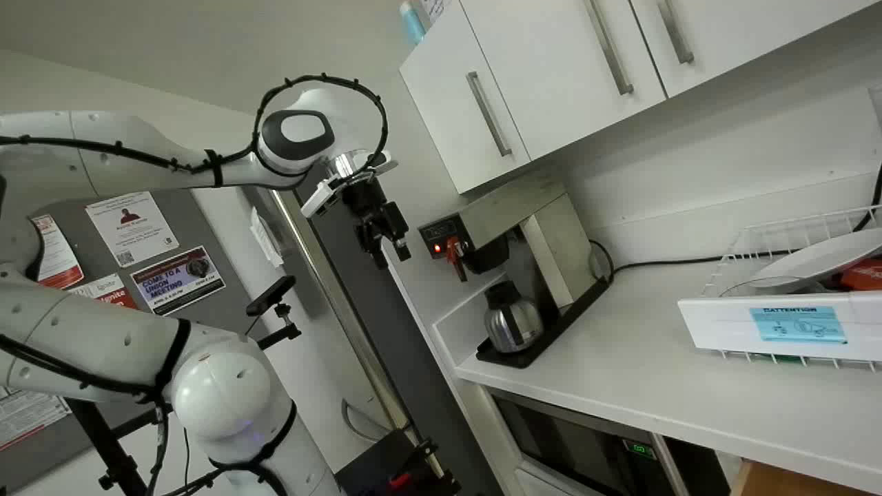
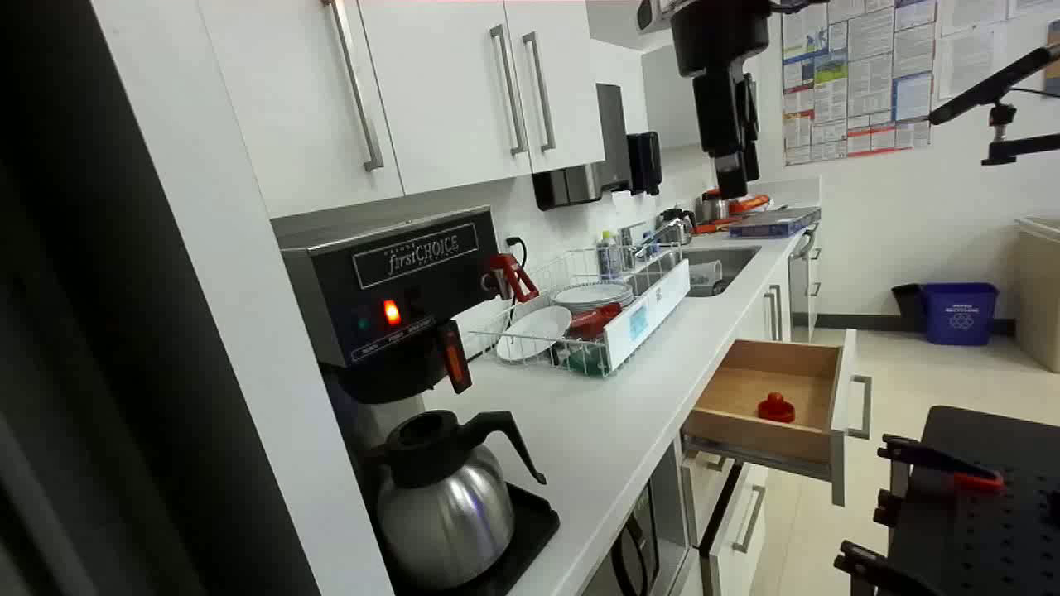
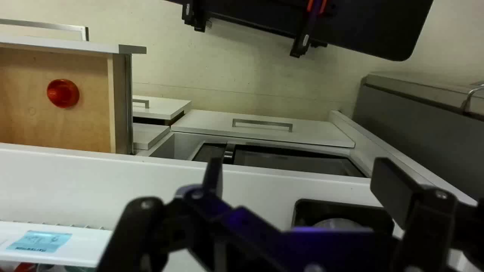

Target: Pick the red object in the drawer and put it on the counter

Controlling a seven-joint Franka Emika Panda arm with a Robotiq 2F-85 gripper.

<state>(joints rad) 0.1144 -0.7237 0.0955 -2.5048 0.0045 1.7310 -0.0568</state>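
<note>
At left in the wrist view, the glossy red knob-topped object point(image 3: 63, 93) lies in the pulled-out pale-wood drawer point(image 3: 90, 126), beyond the front edge of the white counter point(image 3: 94, 181). To its right hangs the black two-fingered gripper point(image 3: 297, 179), jaws apart, holding nothing. It should clear that edge while high, centre over the red object, then descend straight, sparing the drawer's sides.

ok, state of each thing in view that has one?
jaws: open, empty
drawer: pulled open
red object: in drawer, ungripped
lower drawer: partly open
upper cabinet doors: shut
coffee maker: indicator lit
carafe: upright
microwave: display lit
dish rack: loaded
</note>
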